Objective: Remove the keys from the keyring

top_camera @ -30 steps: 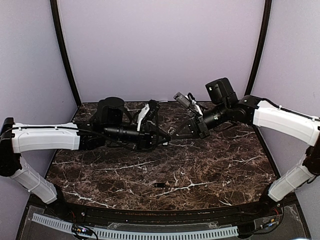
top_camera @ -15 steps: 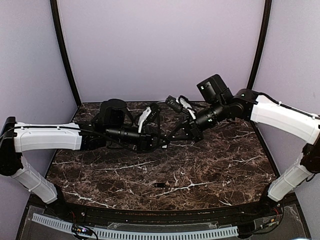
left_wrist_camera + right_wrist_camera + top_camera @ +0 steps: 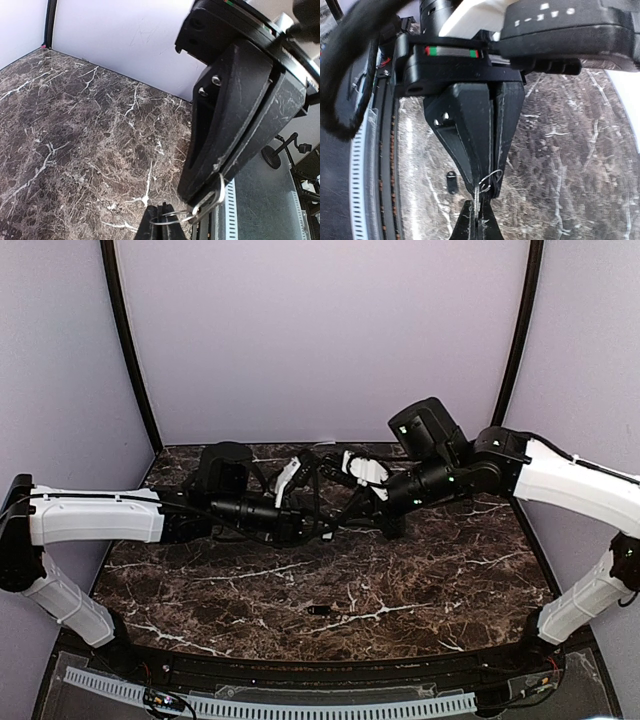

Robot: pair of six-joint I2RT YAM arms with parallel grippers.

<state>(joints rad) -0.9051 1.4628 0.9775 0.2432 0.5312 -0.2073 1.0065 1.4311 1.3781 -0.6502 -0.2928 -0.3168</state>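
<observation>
My two grippers meet tip to tip above the middle of the marble table (image 3: pixel 430 580). The left gripper (image 3: pixel 328 528) is shut on the thin wire keyring (image 3: pixel 170 218), which shows at its own tips (image 3: pixel 161 220). Opposite it, the right gripper (image 3: pixel 350 523) is shut on the wire of (image 3: pixel 216 192) that same ring. The right wrist view shows this wire at the right gripper's tips (image 3: pixel 478 216). A dark oblong key (image 3: pixel 320 610) lies loose on the table below the grippers, also visible from the right wrist (image 3: pixel 451 182).
A white slotted cable strip (image 3: pixel 270 705) runs along the near table edge. Black frame posts (image 3: pixel 130 350) and lilac walls close in the back and sides. Both arms span the table's far half.
The right arm has rolled its wrist, keeping its grip at the ring. The left arm has barely moved. The loose key lies where it was.
</observation>
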